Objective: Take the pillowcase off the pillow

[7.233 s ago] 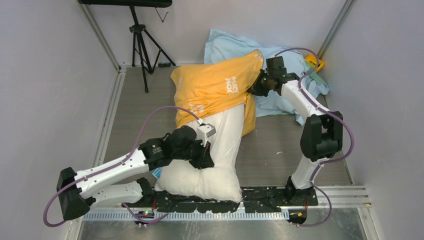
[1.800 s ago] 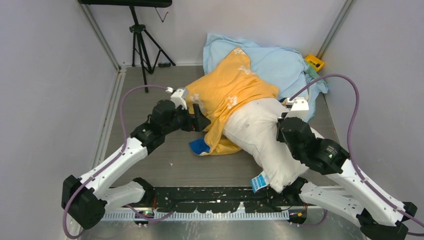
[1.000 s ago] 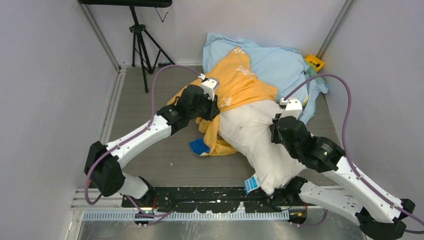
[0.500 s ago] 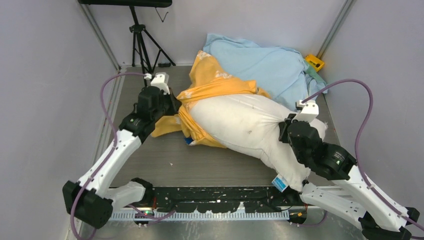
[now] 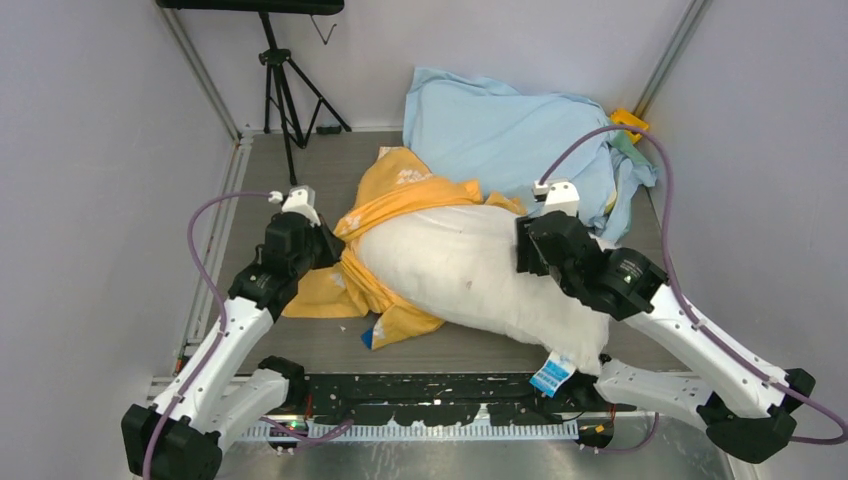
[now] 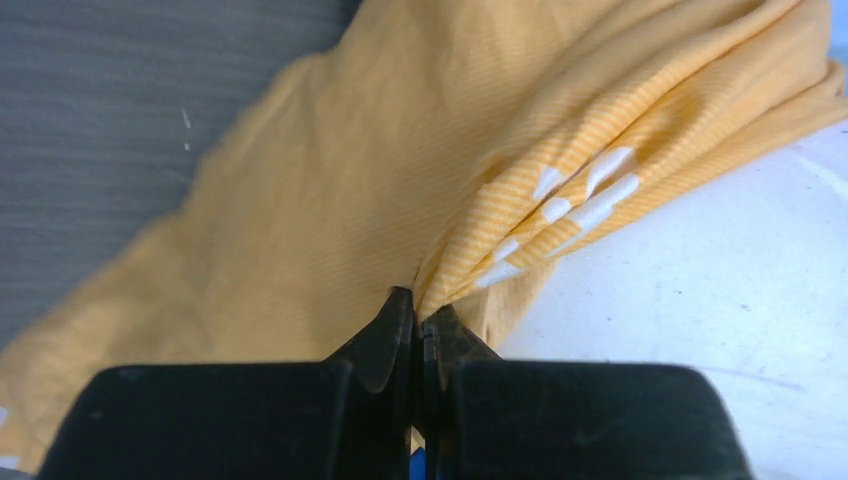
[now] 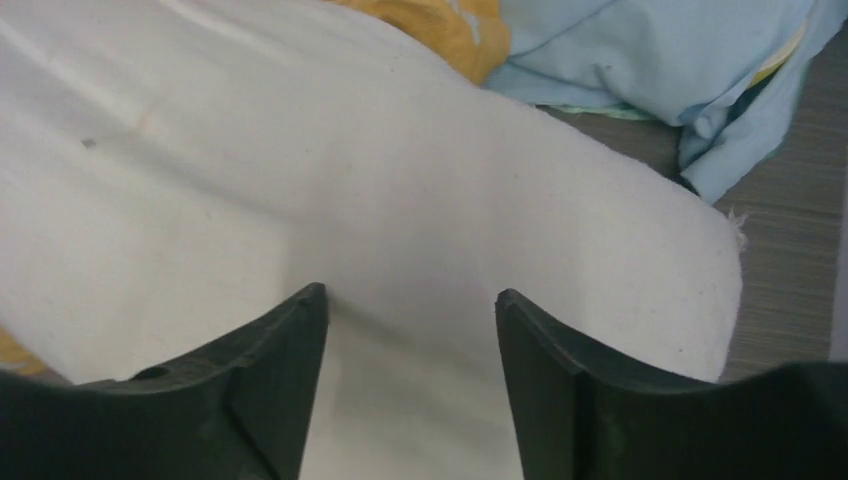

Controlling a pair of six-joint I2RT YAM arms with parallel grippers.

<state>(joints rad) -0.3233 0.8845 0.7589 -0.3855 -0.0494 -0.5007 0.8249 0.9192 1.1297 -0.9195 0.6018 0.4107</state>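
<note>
The white pillow (image 5: 470, 275) lies across the table's middle, its blue tag (image 5: 551, 375) at the near right corner. The orange-yellow pillowcase (image 5: 400, 190) is bunched around the pillow's left end and trails onto the table. My left gripper (image 5: 325, 245) is shut on a fold of the pillowcase (image 6: 350, 180) at its left side. In the left wrist view the left gripper (image 6: 420, 312) pinches the cloth beside bare pillow (image 6: 720, 300). My right gripper (image 5: 522, 255) stands open over the pillow's right half. The right gripper (image 7: 410, 300) has only white pillow (image 7: 400, 180) between its fingers.
A pale light-blue cloth (image 5: 510, 120) is heaped at the back, right behind the pillow. A yellow object (image 5: 628, 122) sits in the back right corner. A black tripod (image 5: 280, 80) stands at the back left. Grey walls close in both sides.
My right gripper has opened and let go of the pillow. My left gripper has pulled the pillowcase left and nearer, baring more of the pillow, which now lies flatter across the table.
</note>
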